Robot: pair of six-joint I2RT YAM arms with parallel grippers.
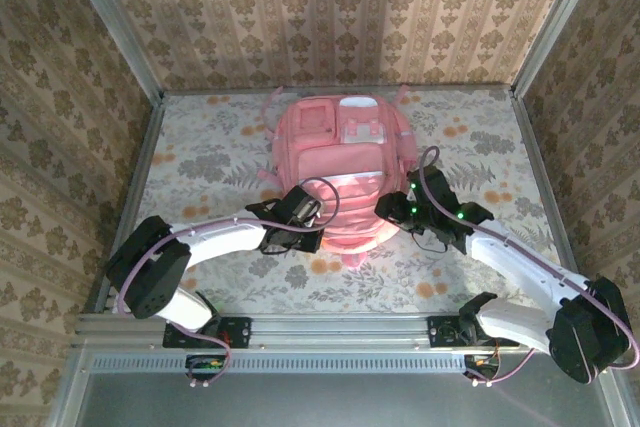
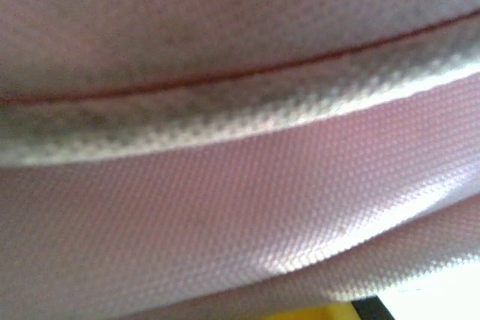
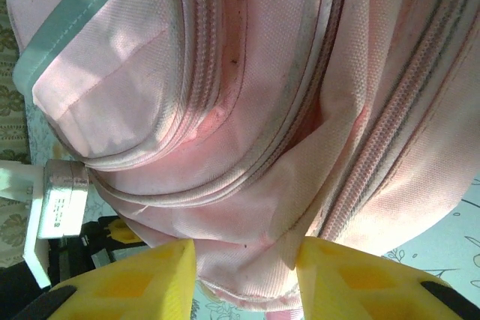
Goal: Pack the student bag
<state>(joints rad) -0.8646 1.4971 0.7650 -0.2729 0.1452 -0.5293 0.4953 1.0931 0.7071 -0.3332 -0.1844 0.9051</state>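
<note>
Pressed hard against left wrist lens: pink weave of student bag (image 2: 240,207), lying flat mid-tabletop (image 1: 200,157), zips apparently closed. Judged step: securing near edge ahead of opening. Left claw (image 1: 300,219) clenched at near-left edge; pinch on fabric unconfirmed. Right claw (image 3: 246,279) part-open, bottom fold visible between yellow fingers (image 3: 127,279). Next move calls for locating a zip pull.
</note>
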